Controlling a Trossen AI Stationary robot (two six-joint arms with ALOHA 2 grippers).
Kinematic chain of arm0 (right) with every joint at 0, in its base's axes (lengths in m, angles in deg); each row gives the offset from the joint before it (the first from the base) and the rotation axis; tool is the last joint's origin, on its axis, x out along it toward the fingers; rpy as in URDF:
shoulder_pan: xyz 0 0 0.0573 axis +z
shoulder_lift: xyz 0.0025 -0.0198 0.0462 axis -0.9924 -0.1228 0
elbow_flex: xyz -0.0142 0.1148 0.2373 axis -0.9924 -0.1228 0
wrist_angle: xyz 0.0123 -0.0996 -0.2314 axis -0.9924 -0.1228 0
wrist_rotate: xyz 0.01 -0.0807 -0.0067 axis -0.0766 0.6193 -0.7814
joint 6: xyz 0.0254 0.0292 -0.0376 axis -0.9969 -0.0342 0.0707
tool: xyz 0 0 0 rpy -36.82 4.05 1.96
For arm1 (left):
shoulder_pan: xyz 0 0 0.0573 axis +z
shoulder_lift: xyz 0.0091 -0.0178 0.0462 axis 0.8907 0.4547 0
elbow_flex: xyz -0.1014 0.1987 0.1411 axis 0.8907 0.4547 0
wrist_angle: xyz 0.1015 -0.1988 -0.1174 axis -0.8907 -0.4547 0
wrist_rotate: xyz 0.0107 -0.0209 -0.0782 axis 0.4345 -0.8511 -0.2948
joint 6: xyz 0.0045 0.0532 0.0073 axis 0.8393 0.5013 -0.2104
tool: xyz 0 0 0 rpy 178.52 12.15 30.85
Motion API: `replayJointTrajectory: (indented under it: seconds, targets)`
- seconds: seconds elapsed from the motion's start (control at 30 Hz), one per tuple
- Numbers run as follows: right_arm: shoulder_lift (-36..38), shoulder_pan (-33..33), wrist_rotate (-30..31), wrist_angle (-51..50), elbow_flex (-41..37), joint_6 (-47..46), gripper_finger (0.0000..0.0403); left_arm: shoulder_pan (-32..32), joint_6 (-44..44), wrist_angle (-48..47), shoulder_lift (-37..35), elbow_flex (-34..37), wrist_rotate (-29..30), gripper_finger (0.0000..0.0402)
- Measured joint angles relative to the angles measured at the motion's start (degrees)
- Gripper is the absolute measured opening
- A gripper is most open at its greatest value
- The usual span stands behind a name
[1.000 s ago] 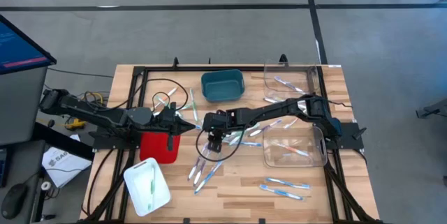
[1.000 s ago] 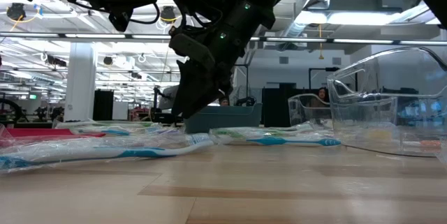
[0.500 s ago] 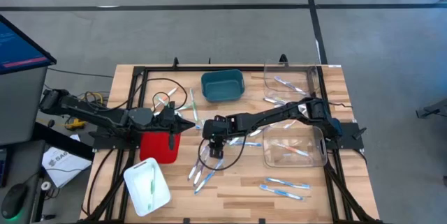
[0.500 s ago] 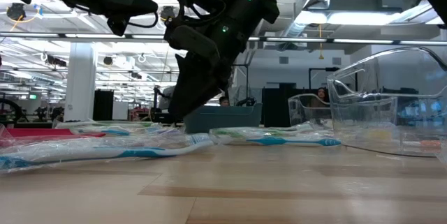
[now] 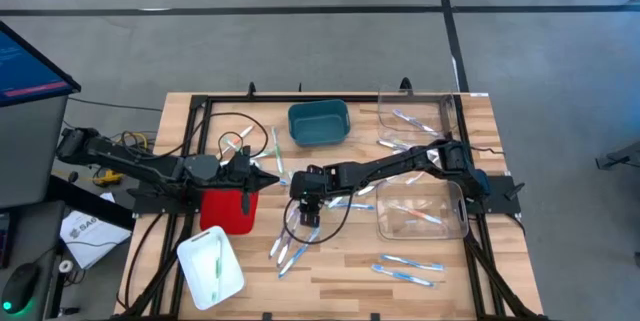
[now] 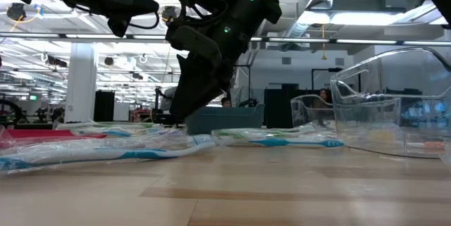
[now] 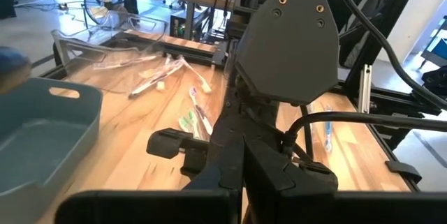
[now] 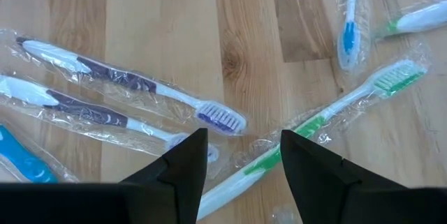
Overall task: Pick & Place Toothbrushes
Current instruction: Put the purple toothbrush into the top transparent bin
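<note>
Change: the right gripper (image 5: 309, 210) has shifted only slightly sideways from where it hung a second ago and sits at the same height over the loose toothbrushes (image 5: 292, 244) at mid-table; in the last half second nothing moves.
Meaning: I judge this the line-up before a descent; no brush is lifted yet.
Right fingers: parted about halfway and empty; in the right wrist view the green toothbrush (image 8: 328, 116) lies between and beyond the two dark fingertips (image 8: 190, 155), with two purple-handled toothbrushes (image 8: 133, 84) beside it.
Left gripper (image 5: 262, 180): closed on nothing, waiting left of centre above the red bin (image 5: 228, 211).
Where the brushes are: a scatter at mid-table, a few near the front right, some inside the clear tubs (image 5: 424, 211), one green in the white tray (image 5: 210, 264) at front left.
Materials: each brush is a slim plastic stick with a white neck and bristle head, sealed in a crinkly, glossy clear wrapper, likely slippery to pinch.
Surfaces: pale wood-grain table (image 5: 340, 271) with knots; teal bin (image 5: 319, 123) is matte plastic with rounded corners; tubs are transparent and thin-walled.
</note>
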Motion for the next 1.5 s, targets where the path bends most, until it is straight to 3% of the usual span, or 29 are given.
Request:
replayJointTrajectory:
  seconds: [0.97,1.5]
  targets:
    - [0.0,1.97,0.0,2.02,0.02,6.88,0.0174,-1.36,-2.85,-0.42,2.6,0.0,-0.24,0.0001]
    - [0.0,3.54,-0.02,2.42,0.0,7.12,0.0132,-1.75,-5.28,-0.24,5.46,0.0,-3.3,0.0001]
